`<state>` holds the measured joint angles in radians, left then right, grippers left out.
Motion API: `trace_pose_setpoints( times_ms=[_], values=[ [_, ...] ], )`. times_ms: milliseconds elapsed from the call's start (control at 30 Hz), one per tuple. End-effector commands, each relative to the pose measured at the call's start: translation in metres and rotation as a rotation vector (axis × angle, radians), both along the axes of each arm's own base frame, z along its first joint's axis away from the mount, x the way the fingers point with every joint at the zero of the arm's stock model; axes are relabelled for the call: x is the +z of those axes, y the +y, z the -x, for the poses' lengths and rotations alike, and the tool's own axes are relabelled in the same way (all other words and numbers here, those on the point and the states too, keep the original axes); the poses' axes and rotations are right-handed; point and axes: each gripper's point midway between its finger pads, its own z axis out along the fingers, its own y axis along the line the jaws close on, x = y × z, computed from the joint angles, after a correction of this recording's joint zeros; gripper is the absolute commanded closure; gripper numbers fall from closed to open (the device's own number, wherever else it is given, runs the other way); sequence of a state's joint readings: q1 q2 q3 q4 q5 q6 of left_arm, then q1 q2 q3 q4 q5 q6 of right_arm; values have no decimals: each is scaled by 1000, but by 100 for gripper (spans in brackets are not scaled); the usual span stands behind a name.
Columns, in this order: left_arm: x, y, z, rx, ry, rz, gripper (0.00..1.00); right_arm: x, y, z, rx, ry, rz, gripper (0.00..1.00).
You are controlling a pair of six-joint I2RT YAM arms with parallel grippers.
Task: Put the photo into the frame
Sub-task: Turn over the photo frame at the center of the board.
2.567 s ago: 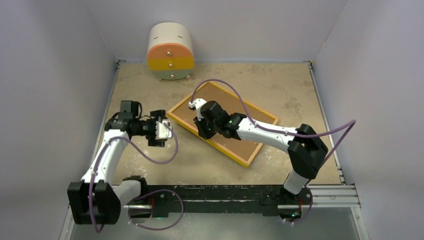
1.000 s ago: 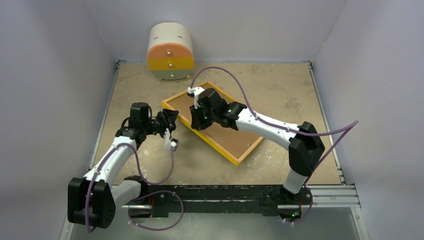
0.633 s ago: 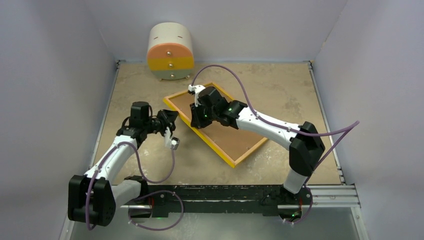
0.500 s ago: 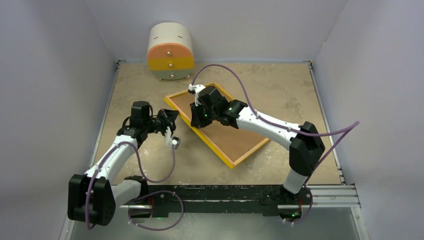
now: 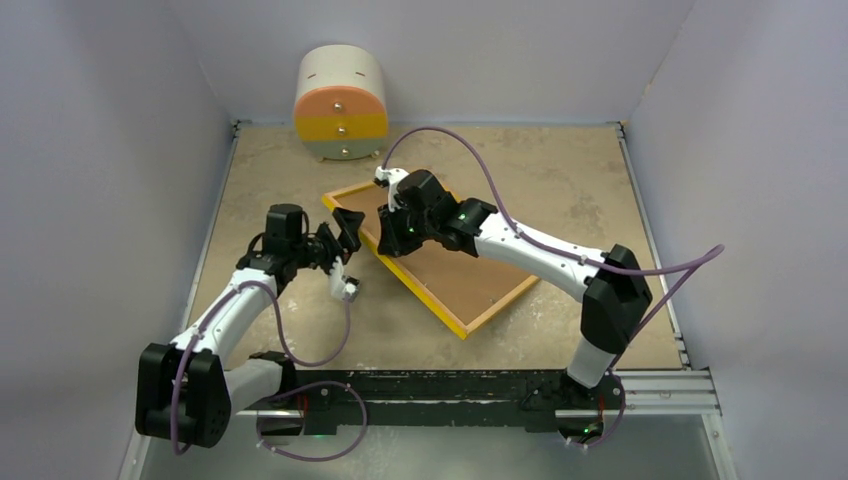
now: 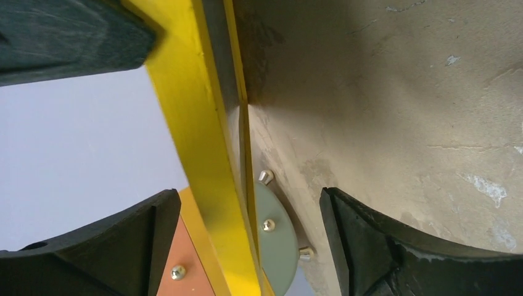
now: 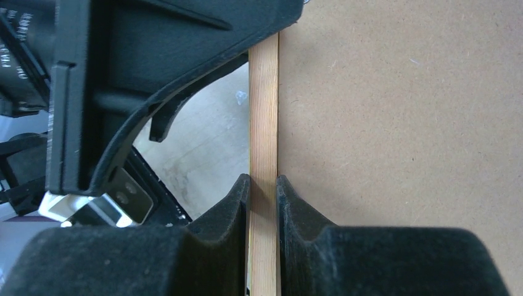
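The frame (image 5: 440,312) is held back-up over the middle of the table, its yellow edge showing around a brown hardboard sheet (image 5: 470,275). My right gripper (image 5: 392,240) is shut on the frame's left rail. In the right wrist view both pads pinch the light-wood rail (image 7: 264,123), next to the hardboard (image 7: 401,123). My left gripper (image 5: 348,228) stands open at the frame's far-left corner. In the left wrist view the yellow rail (image 6: 203,154) passes between its fingers (image 6: 395,246), touching neither. The photo is out of view.
A small rounded drawer unit (image 5: 341,103), orange, yellow and green on its front, stands against the back wall; its knobs (image 6: 266,225) show behind the rail in the left wrist view. Grey walls close in the table (image 5: 560,180) on three sides.
My left gripper, still wide open, now stands around the frame's corner. The frame has turned slightly in my right gripper, which stays shut on the rail.
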<state>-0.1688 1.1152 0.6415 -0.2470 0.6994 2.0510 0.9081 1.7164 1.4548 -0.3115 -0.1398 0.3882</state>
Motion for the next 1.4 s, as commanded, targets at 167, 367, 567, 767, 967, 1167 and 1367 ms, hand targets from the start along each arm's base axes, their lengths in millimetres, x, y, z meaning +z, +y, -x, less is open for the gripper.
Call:
trace_pose_setpoints(
  times_ms=[167, 367, 567, 767, 967, 1167, 1367],
  values=[
    [26, -10, -22, 5, -69, 52, 43, 83, 13, 9, 42, -81, -202, 100],
    [46, -10, -29, 62, -64, 118, 84, 80, 5, 6, 29, -104, -162, 95],
    [54, -11, -23, 61, -29, 138, 86, 84, -27, -4, 15, -257, -16, 38],
    [73, -16, -17, 55, -18, 189, 86, 70, -47, 32, 143, -373, 187, 20],
    [91, -19, -10, 63, 19, 256, 89, 74, -57, 62, 261, -512, 308, 19],
    [97, -20, -3, 66, 72, 269, 89, 69, -60, 74, 302, -577, 429, 21],
    [99, -20, 0, 66, 87, 268, 90, 42, -72, 68, 293, -624, 582, 25]
  ],
)
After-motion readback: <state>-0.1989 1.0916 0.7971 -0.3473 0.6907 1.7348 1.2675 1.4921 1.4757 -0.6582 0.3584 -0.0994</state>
